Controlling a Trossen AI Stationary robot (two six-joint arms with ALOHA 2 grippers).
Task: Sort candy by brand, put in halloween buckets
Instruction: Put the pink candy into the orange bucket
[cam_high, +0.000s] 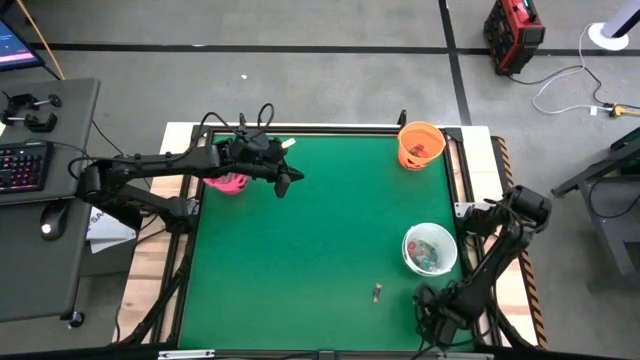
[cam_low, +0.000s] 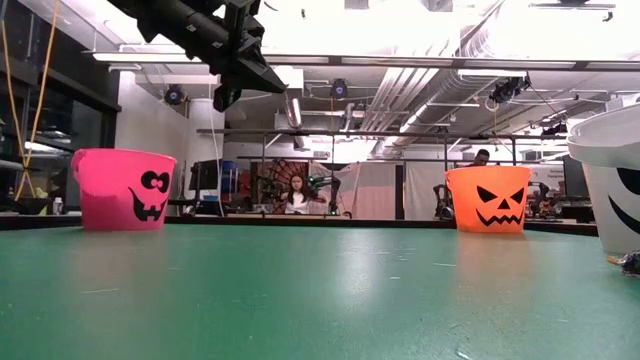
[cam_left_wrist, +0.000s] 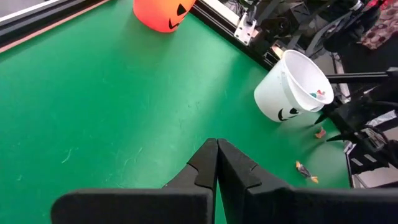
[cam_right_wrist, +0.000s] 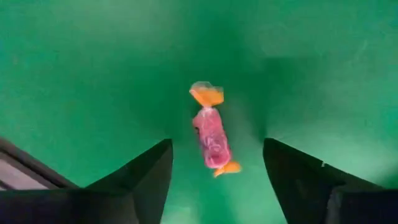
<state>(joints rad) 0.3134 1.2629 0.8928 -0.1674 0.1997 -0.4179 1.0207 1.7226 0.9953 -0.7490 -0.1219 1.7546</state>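
Right end effector (cam_right_wrist: 214, 180) sits low at the bench's near right corner, fingers spread wide over a pink-wrapped candy (cam_right_wrist: 211, 134) lying on the green bench (cam_high: 300, 260), nothing gripped. We see the left end effector (cam_left_wrist: 216, 163) fully closed and empty, hanging above the far left area beside the pink bucket (cam_low: 123, 189). Orange bucket (cam_high: 421, 146) sits at the far right corner; white bucket (cam_high: 431, 250) by the right edge holds several sweets. One more candy (cam_high: 377, 292) lies near the front edge.
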